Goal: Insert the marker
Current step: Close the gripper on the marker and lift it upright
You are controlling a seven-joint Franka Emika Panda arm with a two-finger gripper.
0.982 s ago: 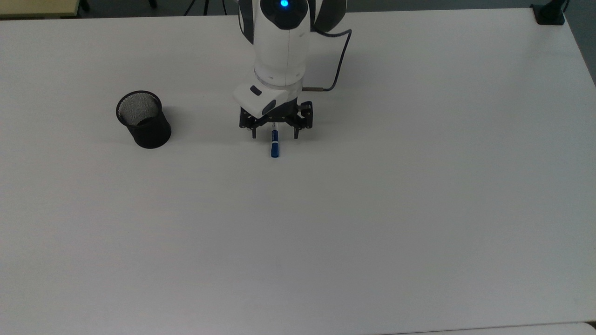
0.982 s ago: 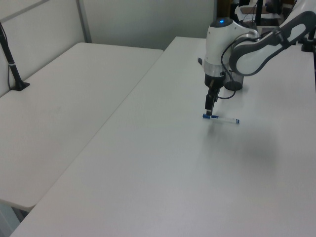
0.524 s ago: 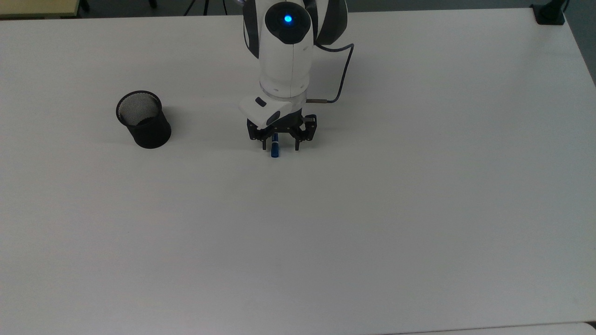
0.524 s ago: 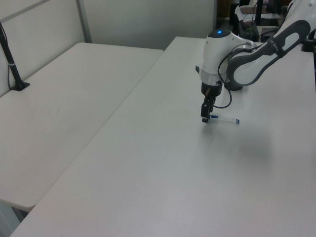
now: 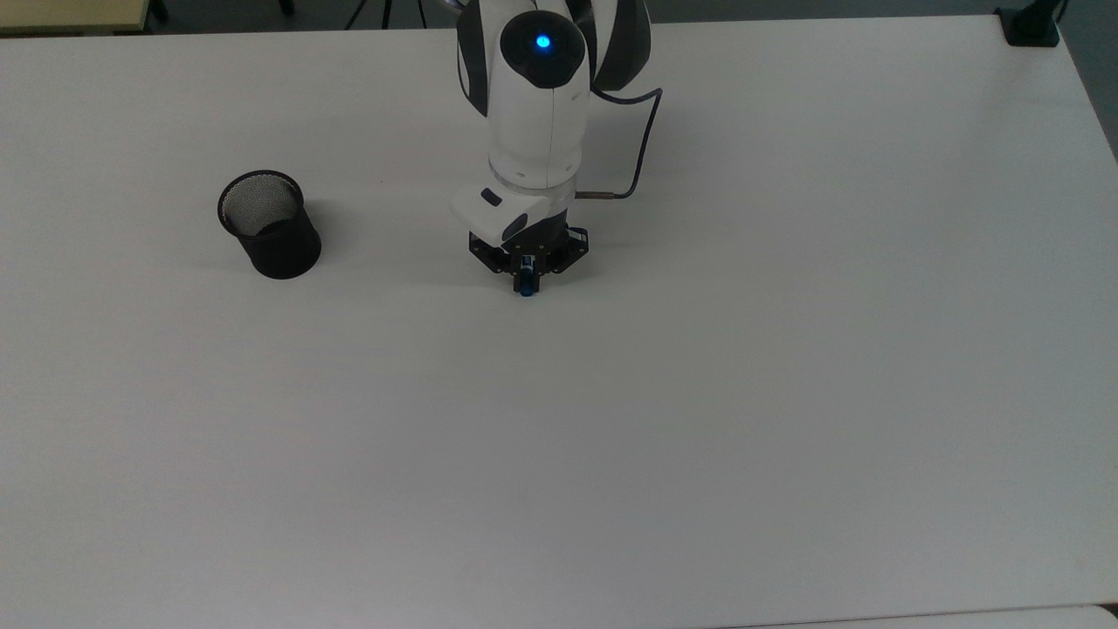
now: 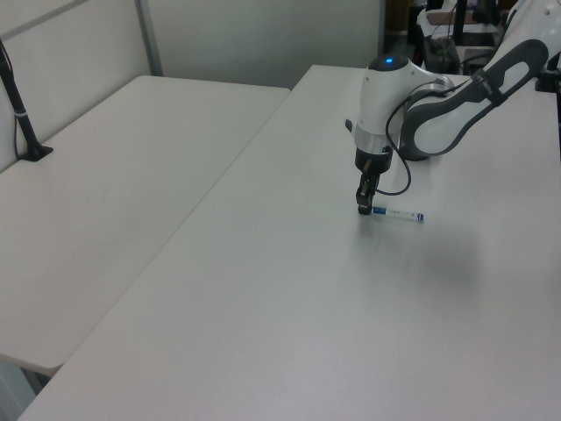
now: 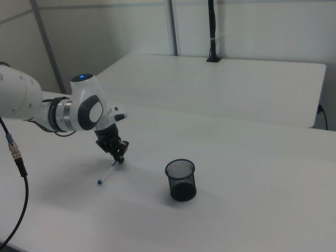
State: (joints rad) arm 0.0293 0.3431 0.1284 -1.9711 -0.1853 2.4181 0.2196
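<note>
The marker (image 5: 527, 289) lies flat on the white table (image 5: 699, 393), a white barrel with blue ends (image 6: 399, 213), (image 7: 107, 175). My gripper (image 5: 527, 278) points straight down over its cap end, fingers shut on the marker at table level (image 6: 364, 207), (image 7: 121, 158). In the top view the hand hides most of the barrel and only the blue tip pokes out below. The black mesh cup (image 5: 269, 224) stands upright and apart, far off to the top view's left (image 7: 180, 180).
A black cable (image 5: 642, 131) loops off the wrist. A black clamp (image 5: 1031, 26) sits at the table's far corner. A second white table (image 6: 114, 175) adjoins, with a black post (image 6: 22, 114) on it.
The hand came down along the marker toward its cap end, and the fingers went from wide open to shut on it. The marker still lies on the table.
</note>
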